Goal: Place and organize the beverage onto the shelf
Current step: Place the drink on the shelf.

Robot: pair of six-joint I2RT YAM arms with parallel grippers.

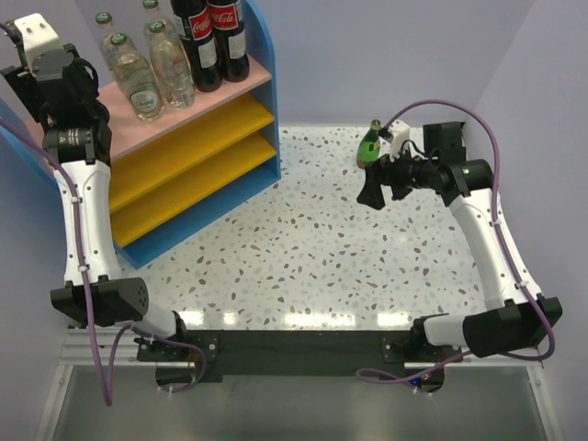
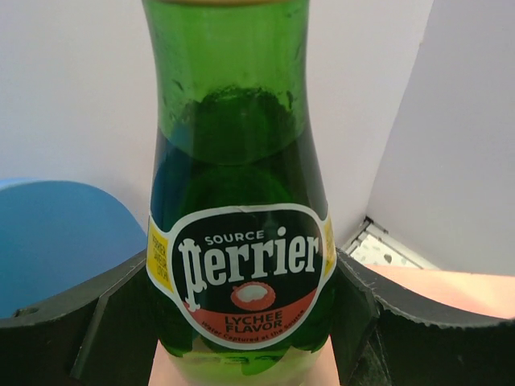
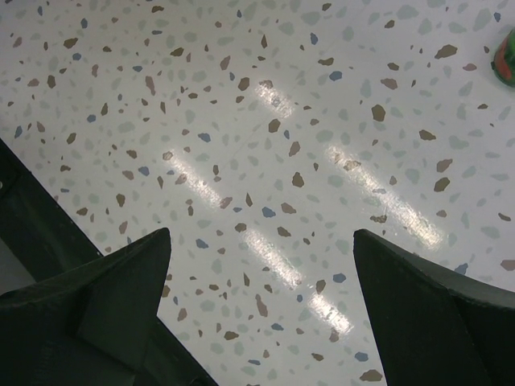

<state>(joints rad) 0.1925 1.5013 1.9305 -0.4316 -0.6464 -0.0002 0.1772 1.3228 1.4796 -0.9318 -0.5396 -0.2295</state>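
A green glass Perrier bottle (image 2: 241, 201) fills the left wrist view, standing upright on the shelf's pink top board (image 2: 451, 289). My left gripper (image 2: 241, 330) is shut on its lower body, with one finger (image 2: 88, 322) pressed to each side. From above, this gripper (image 1: 41, 73) sits at the far left end of the shelf (image 1: 184, 138), and its bottle is hidden. Clear green-capped bottles (image 1: 138, 78) and two cola bottles (image 1: 211, 37) stand on the top board. Another green bottle (image 1: 371, 145) stands on the table. My right gripper (image 1: 372, 191) hovers open just in front of it, empty (image 3: 261, 265).
The two yellow lower boards (image 1: 193, 175) hold nothing. The speckled white table (image 1: 303, 248) stretches between shelf and right arm. Pale walls close in behind and on the right. The green bottle's base (image 3: 507, 56) peeks in at the right wrist view's edge.
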